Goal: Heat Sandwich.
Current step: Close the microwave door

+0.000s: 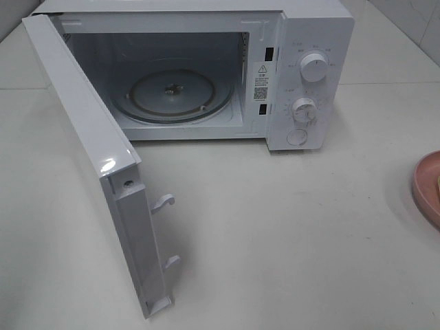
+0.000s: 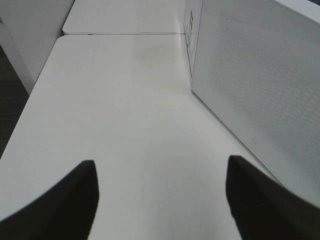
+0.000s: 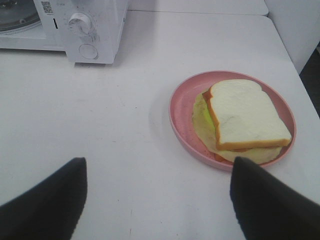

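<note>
The sandwich (image 3: 245, 115), a white bread slice over pale yellow-green layers, lies on a round pink plate (image 3: 175, 107). My right gripper (image 3: 159, 162) hovers over the table just short of the plate, open and holding nothing. In the exterior high view only the plate's edge (image 1: 427, 189) shows, at the far right. The white microwave (image 1: 309, 27) stands at the back with its door (image 1: 82, 137) swung wide to the left and its glass turntable (image 1: 172, 93) bare. My left gripper (image 2: 161, 165) is open and holds nothing, beside the door's outer face (image 2: 260, 75). Neither arm appears in the exterior high view.
The open door juts toward the table's front, with two latch hooks (image 1: 163, 201) on its edge. Two knobs (image 1: 314, 67) and a round button sit on the microwave's right panel. A table seam (image 2: 125, 33) and the table's side edge (image 2: 30, 100) show in the left wrist view.
</note>
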`<action>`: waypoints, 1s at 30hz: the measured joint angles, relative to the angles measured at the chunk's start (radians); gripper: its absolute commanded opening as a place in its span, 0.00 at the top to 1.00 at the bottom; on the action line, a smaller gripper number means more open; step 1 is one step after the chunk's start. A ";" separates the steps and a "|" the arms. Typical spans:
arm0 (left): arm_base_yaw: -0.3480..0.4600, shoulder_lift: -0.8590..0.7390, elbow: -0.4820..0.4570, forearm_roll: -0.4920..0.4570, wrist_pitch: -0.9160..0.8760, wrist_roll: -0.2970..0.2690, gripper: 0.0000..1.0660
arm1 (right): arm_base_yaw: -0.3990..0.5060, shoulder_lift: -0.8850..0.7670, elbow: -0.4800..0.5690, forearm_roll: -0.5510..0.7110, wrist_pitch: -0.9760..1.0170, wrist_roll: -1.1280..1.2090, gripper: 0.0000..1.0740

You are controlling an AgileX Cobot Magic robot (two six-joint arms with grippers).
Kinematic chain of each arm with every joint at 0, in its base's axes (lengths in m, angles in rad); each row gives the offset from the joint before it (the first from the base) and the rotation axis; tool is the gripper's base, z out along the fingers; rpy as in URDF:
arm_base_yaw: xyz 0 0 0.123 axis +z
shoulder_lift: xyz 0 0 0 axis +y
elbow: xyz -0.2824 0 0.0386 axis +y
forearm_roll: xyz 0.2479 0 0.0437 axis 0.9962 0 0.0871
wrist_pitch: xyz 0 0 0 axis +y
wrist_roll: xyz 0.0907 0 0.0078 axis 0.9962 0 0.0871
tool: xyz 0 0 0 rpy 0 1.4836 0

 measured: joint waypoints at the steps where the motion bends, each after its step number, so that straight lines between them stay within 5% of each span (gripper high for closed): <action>1: 0.000 0.038 0.003 0.000 -0.044 0.000 0.55 | 0.000 0.000 0.000 0.000 0.000 0.000 0.29; 5: 0.000 0.099 0.019 -0.003 -0.117 0.000 0.66 | 0.000 0.000 0.000 0.000 0.000 0.000 0.29; 12: 0.000 0.276 0.088 -0.004 -0.341 0.034 1.00 | 0.000 0.000 0.000 0.000 0.000 0.000 0.29; 23: 0.000 0.536 0.213 -0.001 -0.826 0.066 1.00 | 0.000 0.000 0.000 0.000 0.000 0.000 0.29; 30: 0.000 0.673 0.215 -0.001 -1.054 0.066 1.00 | 0.000 0.000 0.000 0.000 0.000 0.000 0.29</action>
